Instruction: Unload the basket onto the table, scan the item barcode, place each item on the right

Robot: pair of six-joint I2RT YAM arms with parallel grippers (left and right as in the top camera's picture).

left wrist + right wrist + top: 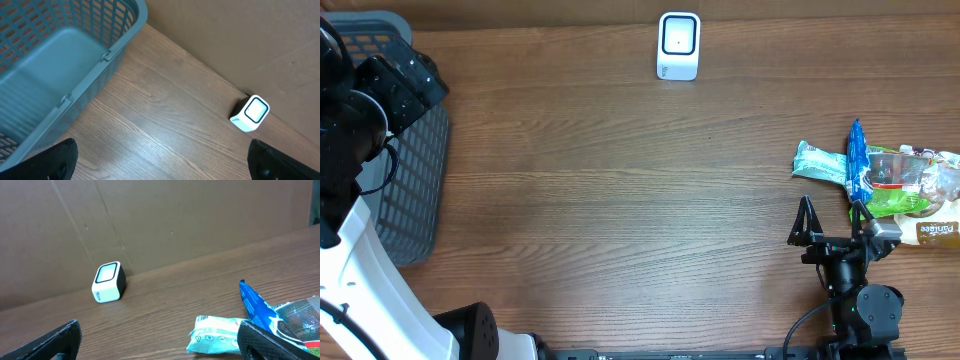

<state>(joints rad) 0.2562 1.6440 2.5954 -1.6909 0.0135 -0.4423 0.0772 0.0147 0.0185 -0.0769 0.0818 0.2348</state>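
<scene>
The white barcode scanner [678,45] stands at the table's far edge, its dark window facing up; both wrist views show the scanner [250,114] [108,282] too. A pile of items lies at the right: a mint-green packet [818,162] [217,335], a blue packet [859,170] [257,307] and a clear bag with green contents [910,185]. My right gripper [832,222] [160,342] is open just in front of the pile, holding nothing. My left gripper [162,157] is open and empty above bare wood beside the basket.
A grey-blue plastic basket [405,170] [60,60] occupies the far left, with the left arm [380,90] over its corner. A beige packet [935,232] lies at the right edge. A brown cardboard wall [165,220] backs the table.
</scene>
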